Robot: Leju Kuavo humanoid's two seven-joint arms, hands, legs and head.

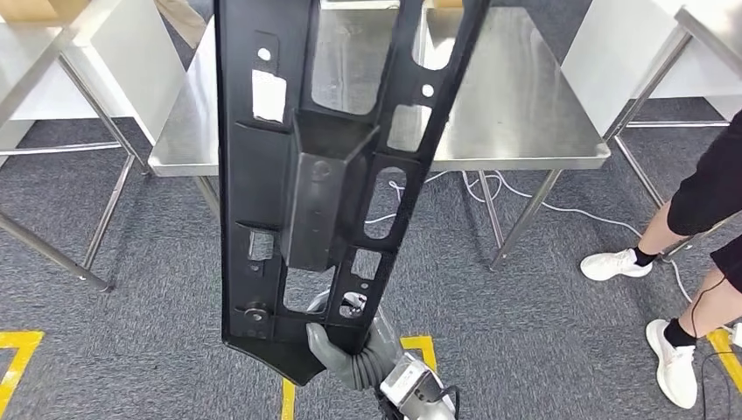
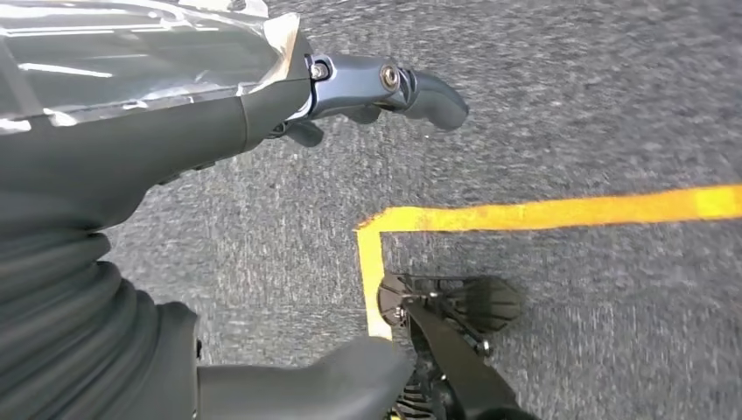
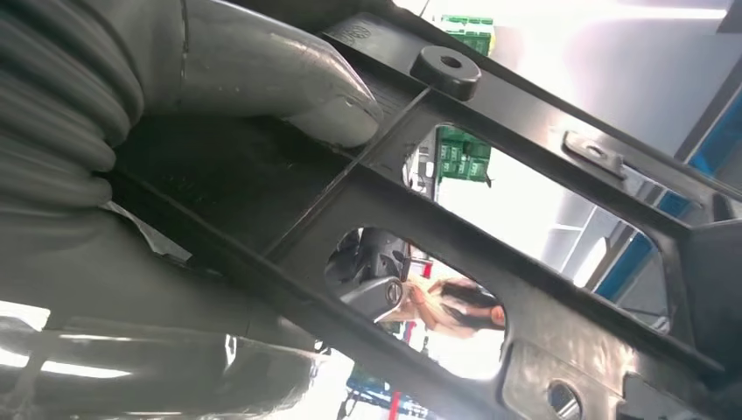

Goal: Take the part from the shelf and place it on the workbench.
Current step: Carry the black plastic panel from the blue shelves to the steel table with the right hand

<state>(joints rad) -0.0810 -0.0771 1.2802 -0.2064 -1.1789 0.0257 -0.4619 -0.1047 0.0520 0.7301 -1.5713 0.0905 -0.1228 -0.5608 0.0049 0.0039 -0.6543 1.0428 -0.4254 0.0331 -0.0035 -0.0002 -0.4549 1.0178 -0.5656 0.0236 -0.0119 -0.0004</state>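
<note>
The part (image 1: pixel 302 166) is a long black plastic frame with several cut-outs and a boxed middle section. It stands almost upright close in front of me and hides much of the steel workbench (image 1: pixel 525 105) behind it. My right hand (image 1: pixel 346 354) grips its lower end from below. Close up, the thumb (image 3: pixel 289 79) presses on a flat rib of the part (image 3: pixel 490 219), beside a round boss. My left hand (image 2: pixel 175 131) hangs over the grey carpet with its fingers (image 2: pixel 394 87) and thumb apart and nothing in it.
A person's legs in white shoes (image 1: pixel 617 262) stand at the right, near a white cable (image 1: pixel 560 210) on the carpet. More steel tables stand at the left (image 1: pixel 35 52) and right (image 1: pixel 700 35). Yellow tape (image 1: pixel 420 346) marks the floor near my feet.
</note>
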